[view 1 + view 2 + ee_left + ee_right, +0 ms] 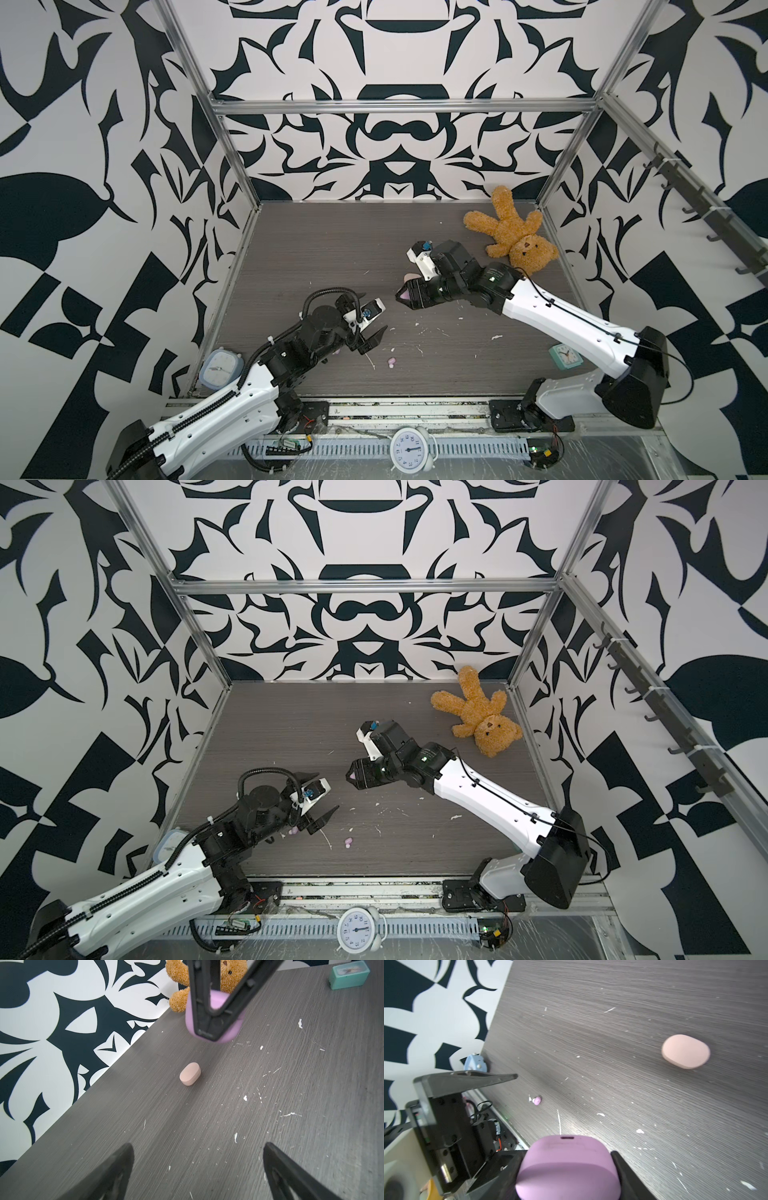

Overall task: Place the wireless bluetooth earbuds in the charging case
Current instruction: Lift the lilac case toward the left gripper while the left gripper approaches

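Observation:
My right gripper point(401, 296) point(564, 1159) is shut on a lilac charging case point(568, 1165) point(192, 1026), lid closed, held high above the table's middle. A closed peach charging case point(685, 1051) point(190, 1073) lies on the table right behind it, mostly hidden in both top views. My left gripper point(376, 312) point(198, 1145) stands wide open and empty, a short way left of the held case. One lilac earbud point(391, 362) point(348, 842) point(537, 1100) lies on the table in front of the left gripper. Another lilac earbud point(293, 831) peeps out from under the left wrist.
A brown teddy bear point(513, 239) lies at the back right. A teal clock point(565, 356) sits by the right arm, a blue clock point(219, 365) in the front left corner, and a white clock point(409, 451) beyond the front rail. White scraps point(496, 336) litter the table.

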{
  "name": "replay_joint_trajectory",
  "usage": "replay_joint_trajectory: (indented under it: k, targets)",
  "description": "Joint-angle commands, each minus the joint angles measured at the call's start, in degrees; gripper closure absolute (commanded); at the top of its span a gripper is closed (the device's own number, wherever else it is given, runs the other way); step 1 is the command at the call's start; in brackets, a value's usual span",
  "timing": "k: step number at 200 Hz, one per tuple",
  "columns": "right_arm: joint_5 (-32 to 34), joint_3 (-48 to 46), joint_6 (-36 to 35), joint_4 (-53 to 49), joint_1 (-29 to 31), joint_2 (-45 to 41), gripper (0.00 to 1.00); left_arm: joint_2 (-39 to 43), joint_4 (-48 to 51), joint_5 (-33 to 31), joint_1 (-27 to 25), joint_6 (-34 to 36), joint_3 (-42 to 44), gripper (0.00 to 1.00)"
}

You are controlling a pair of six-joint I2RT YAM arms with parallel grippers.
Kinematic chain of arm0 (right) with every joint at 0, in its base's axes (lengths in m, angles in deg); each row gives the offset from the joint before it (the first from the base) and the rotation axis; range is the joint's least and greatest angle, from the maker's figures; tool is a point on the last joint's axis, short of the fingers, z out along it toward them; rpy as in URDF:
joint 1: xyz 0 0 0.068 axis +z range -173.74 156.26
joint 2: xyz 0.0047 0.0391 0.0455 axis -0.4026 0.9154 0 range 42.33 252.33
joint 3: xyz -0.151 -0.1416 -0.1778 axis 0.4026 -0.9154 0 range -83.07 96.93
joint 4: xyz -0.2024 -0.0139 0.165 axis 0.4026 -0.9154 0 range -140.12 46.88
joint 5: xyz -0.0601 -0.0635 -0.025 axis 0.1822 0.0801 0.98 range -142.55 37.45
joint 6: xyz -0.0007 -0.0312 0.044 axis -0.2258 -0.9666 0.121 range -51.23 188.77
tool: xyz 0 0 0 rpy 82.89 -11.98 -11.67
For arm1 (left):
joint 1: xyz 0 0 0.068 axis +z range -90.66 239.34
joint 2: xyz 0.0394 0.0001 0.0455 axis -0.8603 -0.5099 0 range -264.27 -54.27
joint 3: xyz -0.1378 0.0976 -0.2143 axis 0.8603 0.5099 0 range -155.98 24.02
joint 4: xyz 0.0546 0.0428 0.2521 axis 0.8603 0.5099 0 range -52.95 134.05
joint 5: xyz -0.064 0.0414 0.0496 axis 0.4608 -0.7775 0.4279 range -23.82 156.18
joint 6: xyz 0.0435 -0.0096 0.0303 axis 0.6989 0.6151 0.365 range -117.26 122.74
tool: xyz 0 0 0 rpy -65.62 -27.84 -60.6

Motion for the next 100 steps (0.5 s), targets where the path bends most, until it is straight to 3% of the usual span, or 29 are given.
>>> replay_joint_trajectory:
  k: [1, 55, 100]
  targets:
    - [-4.9, -0.8, -2.2, 4.7, 0.2, -0.7, 1.00, 0.1, -2.2, 2.2, -0.1, 0.1, -1.7, 0.01]
    - [-9.5, -1.7, -2.9, 7.4, 0.2, 1.8, 1.00, -3.6, -2.6, 6.9, -0.4, -0.6, -3.9, 0.01]
    - [-11.6, -2.8, -2.9, 9.2, 0.3, 2.8, 1.00, -4.8, -5.5, 6.8, -0.5, -1.8, -3.2, 0.01]
